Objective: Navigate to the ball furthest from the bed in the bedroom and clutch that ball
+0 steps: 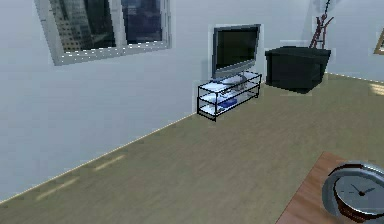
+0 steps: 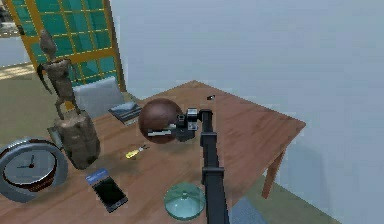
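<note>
In the forward view, a window sits in the wall at the upper left. To its right a TV stands on a glass stand against the same wall. Just right of that, a dark box sits on the floor in the corner. At the bottom right a corner of the wooden table comes in, with a round clock on it.

In the arm side view, the clock stands at the table's left end, silver-rimmed on a dark red base. Just right of it is a wooden statue, with a yellow-framed glass door behind it. Farther right a phone lies flat near the front edge. A small yellow thing lies beyond it, and a book lies at the far edge.

The ball, dark brown, is near the middle of the table and appears to rest on the top. The gripper is at the ball's right side, its fingers pointing into it. Whether they touch it cannot be told, nor whether the gripper holds anything or how its fingers are set.

The arm runs from the gripper down to the bottom edge. A greenish glass bowl sits just left of the arm, near the front.
</note>
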You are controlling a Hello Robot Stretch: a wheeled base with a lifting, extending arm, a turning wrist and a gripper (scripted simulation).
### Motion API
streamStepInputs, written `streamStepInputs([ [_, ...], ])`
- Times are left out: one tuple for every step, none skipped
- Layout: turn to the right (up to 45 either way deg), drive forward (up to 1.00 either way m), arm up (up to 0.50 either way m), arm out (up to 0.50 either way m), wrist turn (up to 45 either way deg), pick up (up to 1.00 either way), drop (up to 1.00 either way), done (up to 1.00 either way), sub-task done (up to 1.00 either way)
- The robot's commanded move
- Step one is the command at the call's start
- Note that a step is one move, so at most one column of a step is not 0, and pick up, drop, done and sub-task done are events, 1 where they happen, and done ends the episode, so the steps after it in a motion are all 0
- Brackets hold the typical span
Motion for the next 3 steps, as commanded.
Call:
streamStepInputs([
  [0.0,0.00,0.00,0.00,0.0,1.00,0.00,0.00,0.00],
  [0.0,0.00,0.10,0.00,0.0,0.00,0.00,0.00,0.00],
  [0.0,0.00,0.00,0.00,0.0,0.00,0.00,1.00,0.00],
])
